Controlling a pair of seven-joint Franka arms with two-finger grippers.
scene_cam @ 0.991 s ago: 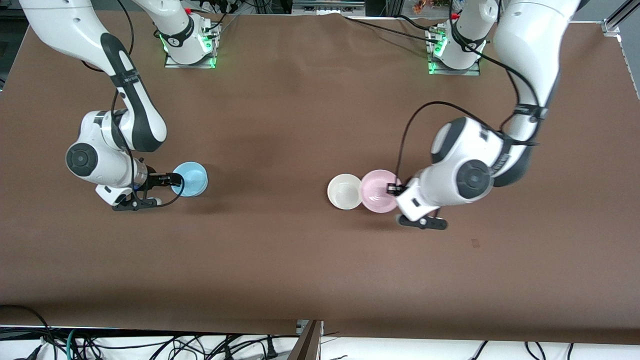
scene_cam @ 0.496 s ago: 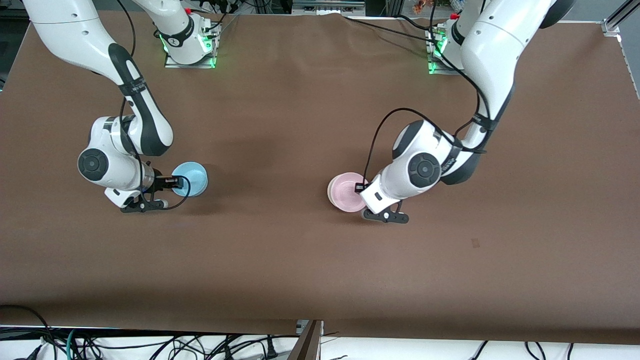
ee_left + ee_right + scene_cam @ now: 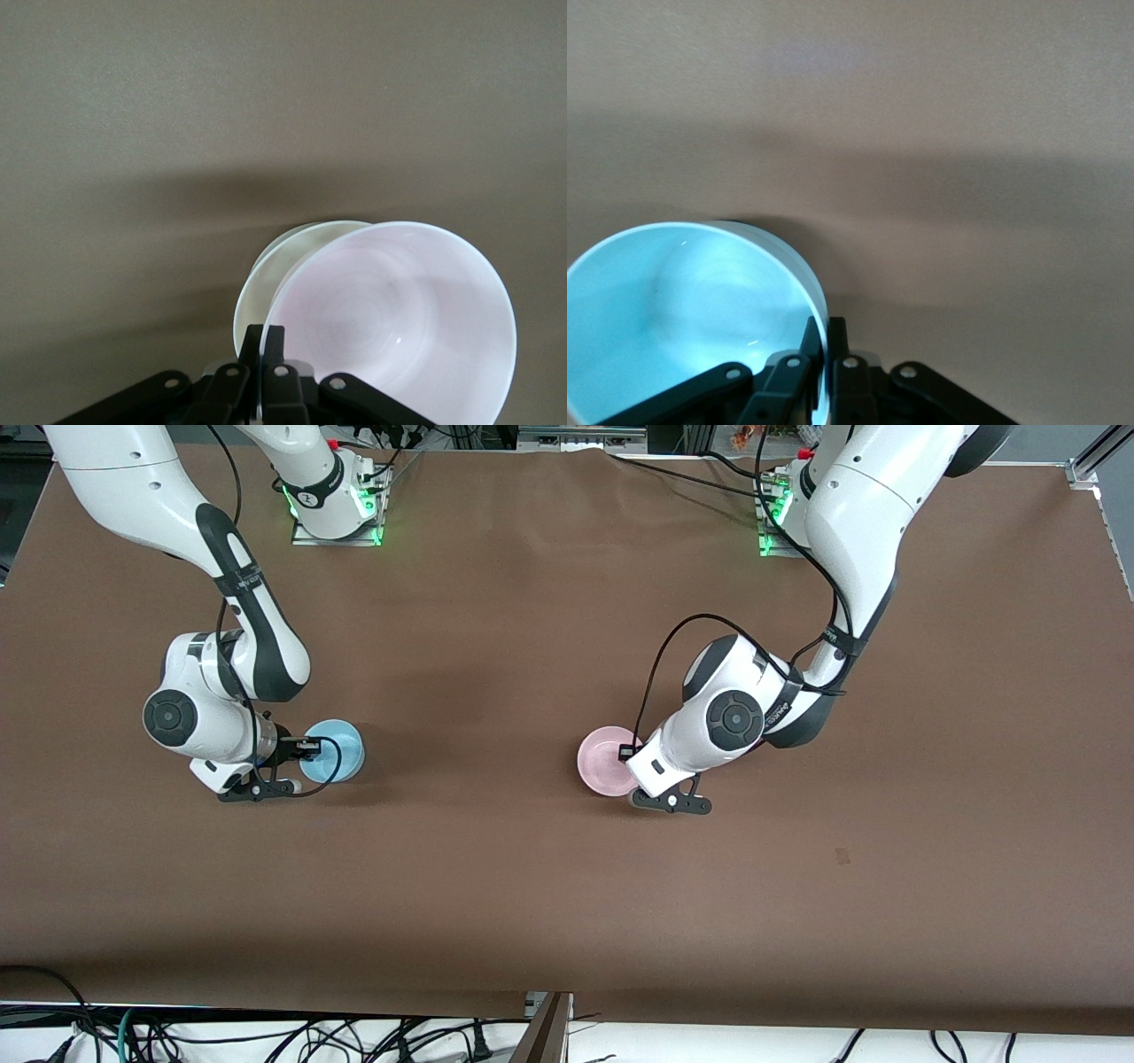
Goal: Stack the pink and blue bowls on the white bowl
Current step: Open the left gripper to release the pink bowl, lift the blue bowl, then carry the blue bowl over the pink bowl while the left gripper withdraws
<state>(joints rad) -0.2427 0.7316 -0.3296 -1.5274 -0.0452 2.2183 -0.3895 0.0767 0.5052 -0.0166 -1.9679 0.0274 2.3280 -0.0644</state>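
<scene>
My left gripper (image 3: 630, 753) is shut on the rim of the pink bowl (image 3: 606, 762), its fingers (image 3: 275, 341) pinching the rim's wall. The pink bowl (image 3: 399, 310) sits tilted over the white bowl (image 3: 266, 274), which shows only as a crescent under it in the left wrist view and is hidden in the front view. Toward the right arm's end of the table, my right gripper (image 3: 310, 748) is shut on the rim of the blue bowl (image 3: 338, 749). One finger (image 3: 812, 341) is inside the blue bowl (image 3: 682, 301) and the other outside.
The brown table (image 3: 496, 868) stretches wide between the two bowl spots. A small dark mark (image 3: 842, 856) lies on the table nearer the front camera than the left arm. Cables hang along the front edge.
The left gripper has carried the pink bowl sideways until it covers the white bowl. The right gripper has gone from open around the blue bowl's rim to shut on it.
</scene>
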